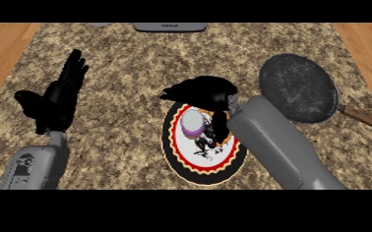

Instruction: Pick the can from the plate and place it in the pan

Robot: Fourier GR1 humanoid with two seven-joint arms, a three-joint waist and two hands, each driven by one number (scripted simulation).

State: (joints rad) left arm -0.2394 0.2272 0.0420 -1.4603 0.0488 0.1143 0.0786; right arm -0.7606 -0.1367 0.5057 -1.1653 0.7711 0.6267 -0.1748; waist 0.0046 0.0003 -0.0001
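The can (193, 123) stands upright on the plate (178, 164), top facing up, with the right hand (205, 92) open beside it, while the left hand (56, 98) rests open.

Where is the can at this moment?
In the head view the can stands on the plate at centre, between the right hand's outstretched fingers and its thumb; the pan lies to its right.
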